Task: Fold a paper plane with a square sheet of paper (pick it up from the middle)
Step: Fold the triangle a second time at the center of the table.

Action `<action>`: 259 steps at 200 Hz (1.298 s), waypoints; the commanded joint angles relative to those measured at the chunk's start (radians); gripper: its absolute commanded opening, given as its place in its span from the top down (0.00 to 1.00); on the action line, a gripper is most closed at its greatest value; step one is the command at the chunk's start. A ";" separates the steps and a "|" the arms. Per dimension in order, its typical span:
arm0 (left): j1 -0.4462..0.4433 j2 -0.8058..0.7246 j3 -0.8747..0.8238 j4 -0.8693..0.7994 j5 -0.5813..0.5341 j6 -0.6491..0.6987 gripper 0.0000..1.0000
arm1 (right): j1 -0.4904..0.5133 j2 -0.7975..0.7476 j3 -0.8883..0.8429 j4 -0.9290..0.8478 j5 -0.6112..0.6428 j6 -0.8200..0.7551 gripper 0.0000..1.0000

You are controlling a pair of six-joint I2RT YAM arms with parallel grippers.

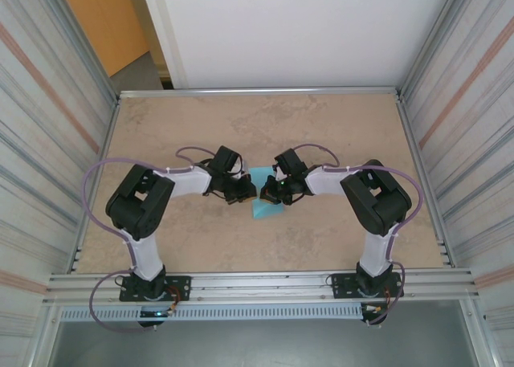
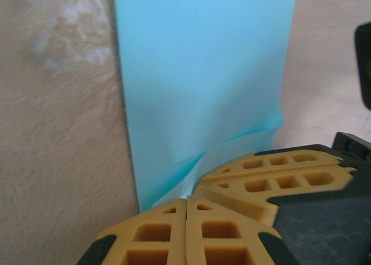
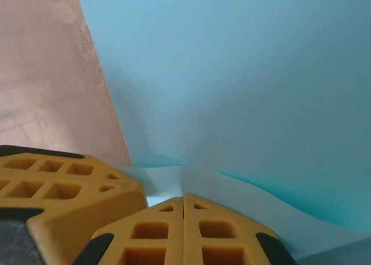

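At mid-surface (image 1: 321, 126): one square sheet of paper (image 1: 262, 210), light blue, plain, pinched from both sides.
Left end effector (image 1: 244, 193): yellow fingers (image 2: 156, 230) pressed together on a raised pucker at the sheet's middle. Right end effector (image 1: 270, 193): fingers (image 3: 220, 230) likewise pressed together on a lifted fold, just beside the left one's tips. Sheet otherwise lying flat on the beige mottled surface, between both arms.

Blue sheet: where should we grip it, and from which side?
Grip the middle, coming down from above. The square sheet of paper lies flat on the table, so no edge offers a lip to get under; the fingers have to bunch up a ridge. The left gripper and right gripper are both shut on such a pinched wrinkle, facing each other. That looks sound.
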 commanded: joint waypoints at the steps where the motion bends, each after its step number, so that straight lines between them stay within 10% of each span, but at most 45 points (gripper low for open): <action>1: -0.005 0.029 0.027 -0.054 -0.023 0.024 0.94 | 0.015 0.002 -0.007 -0.070 0.029 -0.030 0.93; 259: -0.007 0.077 0.026 -0.148 -0.066 0.049 0.95 | -0.162 -0.042 -0.038 -0.053 0.093 -0.116 0.92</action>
